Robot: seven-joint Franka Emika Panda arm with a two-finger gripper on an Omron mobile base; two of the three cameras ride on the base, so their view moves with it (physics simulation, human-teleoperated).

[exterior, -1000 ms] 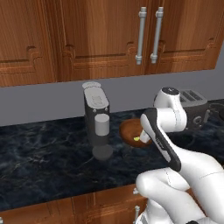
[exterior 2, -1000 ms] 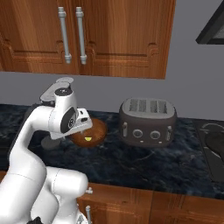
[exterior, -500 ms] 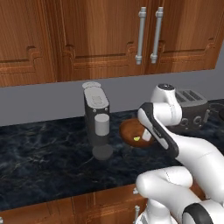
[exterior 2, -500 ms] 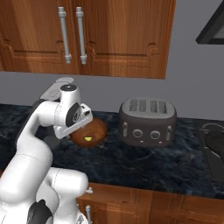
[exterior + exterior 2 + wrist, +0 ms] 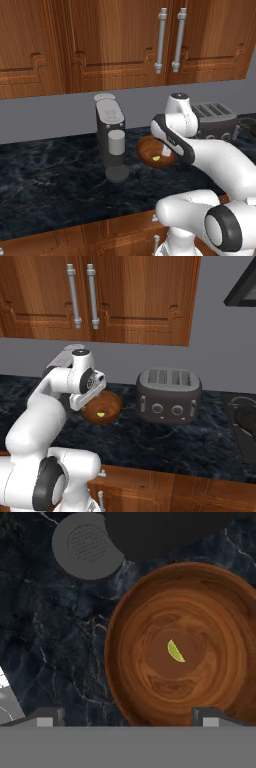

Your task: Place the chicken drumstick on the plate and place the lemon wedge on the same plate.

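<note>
The lemon wedge (image 5: 175, 651) lies alone near the middle of the brown bowl (image 5: 150, 612), which sits on the dark marble bench (image 5: 55, 642) between the coffee machine (image 5: 111, 135) and the toaster (image 5: 169, 395). It looks tiny and light, a soft, likely slick bit of fruit that would squash or skid if pinched hard, so I'd take it gently across its short width, 1 finger on each long side.

In the hand view the wedge is a thin crescent whose long axis runs on a slant from upper left to lower right, with the curved rind side bulging toward the lower left (which way that is in the room I can't say, since that view rolls with the hand).

The gripper (image 5: 128, 714) hangs above the bowl with its 2 fingers (image 5: 46, 716) spread as wide as they go, holding nothing, the wedge lying between them and ahead.
</note>
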